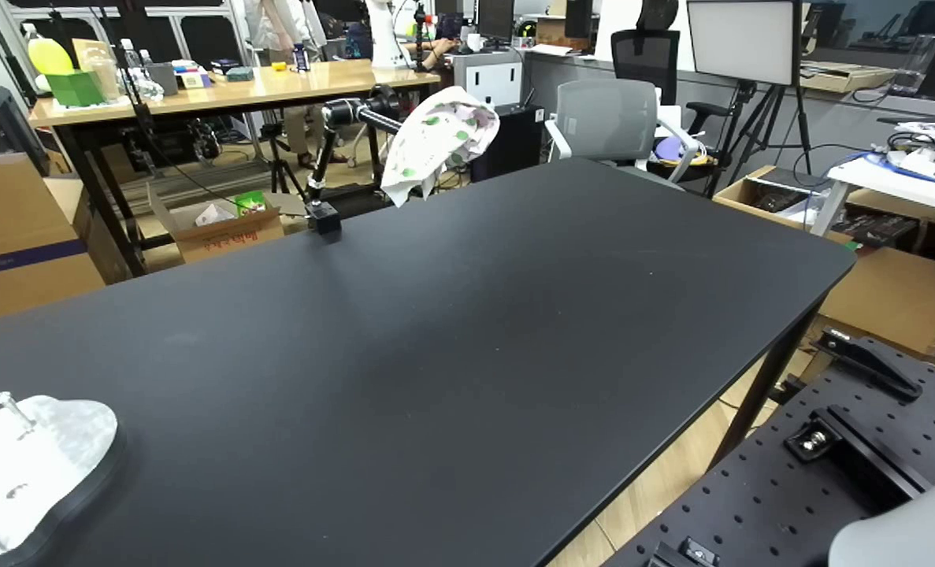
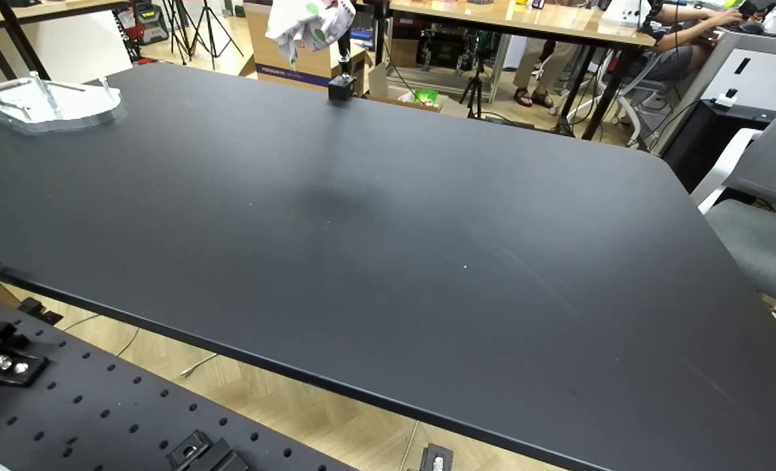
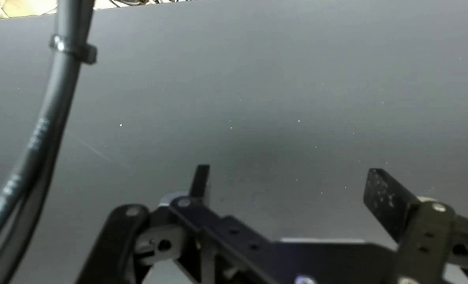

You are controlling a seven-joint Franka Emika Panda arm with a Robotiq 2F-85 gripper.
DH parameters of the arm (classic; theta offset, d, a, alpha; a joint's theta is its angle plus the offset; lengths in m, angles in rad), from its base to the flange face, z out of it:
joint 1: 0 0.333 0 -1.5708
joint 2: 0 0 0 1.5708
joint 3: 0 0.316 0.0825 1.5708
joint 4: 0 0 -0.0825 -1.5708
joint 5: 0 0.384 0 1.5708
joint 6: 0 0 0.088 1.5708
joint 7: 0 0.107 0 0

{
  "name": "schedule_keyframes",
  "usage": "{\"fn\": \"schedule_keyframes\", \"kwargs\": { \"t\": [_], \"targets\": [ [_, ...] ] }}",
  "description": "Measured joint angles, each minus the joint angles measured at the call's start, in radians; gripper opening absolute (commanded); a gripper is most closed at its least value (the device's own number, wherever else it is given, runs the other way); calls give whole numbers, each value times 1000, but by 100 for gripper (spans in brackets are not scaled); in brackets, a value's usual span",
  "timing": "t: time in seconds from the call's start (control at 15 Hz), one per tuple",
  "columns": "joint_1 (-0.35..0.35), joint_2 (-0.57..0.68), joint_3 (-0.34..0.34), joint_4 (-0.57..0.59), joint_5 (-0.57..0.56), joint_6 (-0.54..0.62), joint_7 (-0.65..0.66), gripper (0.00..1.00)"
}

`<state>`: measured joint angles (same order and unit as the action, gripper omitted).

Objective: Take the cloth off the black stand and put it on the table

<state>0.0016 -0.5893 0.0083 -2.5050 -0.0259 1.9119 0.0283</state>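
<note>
Prog. report, transfer job. The cloth (image 1: pixel 443 138), white w/ green patches, hangs from the upper part of the black stand (image 1: pixel 339 115), held out to one side of the stand's upright; both exterior views agree. It's not on the desk (image 1: pixel 475 339), so I log the task as 0 of 2: removal not done, placement not done. Remaining, in my judgement: reach the stand, take hold of a fold, lift it clear w/o pulling the stand over, lower it onto the desk apart from the stand's base, let go. A silvery plate (image 2: pixel 77 104) w/ a wavy edge sits on the desk well apart from the stand; N/A to the job, but noted. Re: my claw (image 3: pixel 287 173), obs. in wrist view only; I can't make it out in either exterior view. Its pads (image 3: pixel 387 203) stand wide apart, est. near max. spread, tho full stroke can't be verified. Nothing is held btwn them; the desk surface shows thru the gap. No contact w/ any item obs.; they appear off the desk, height unk. Neither cloth nor stand shows in the wrist view, so I rate the claw as away from the stand, exact pos. not confirmed.
</note>
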Motion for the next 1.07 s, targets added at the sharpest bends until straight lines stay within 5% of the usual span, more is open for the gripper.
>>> {"fn": "schedule_keyframes", "kwargs": {
  "t": [0.67, 1.07],
  "targets": [
    [-67, 216, 43, 18, -35, 531, 131, 100],
    [-62, 374, 84, 104, -100, 623, 145, 100]
  ]
}}
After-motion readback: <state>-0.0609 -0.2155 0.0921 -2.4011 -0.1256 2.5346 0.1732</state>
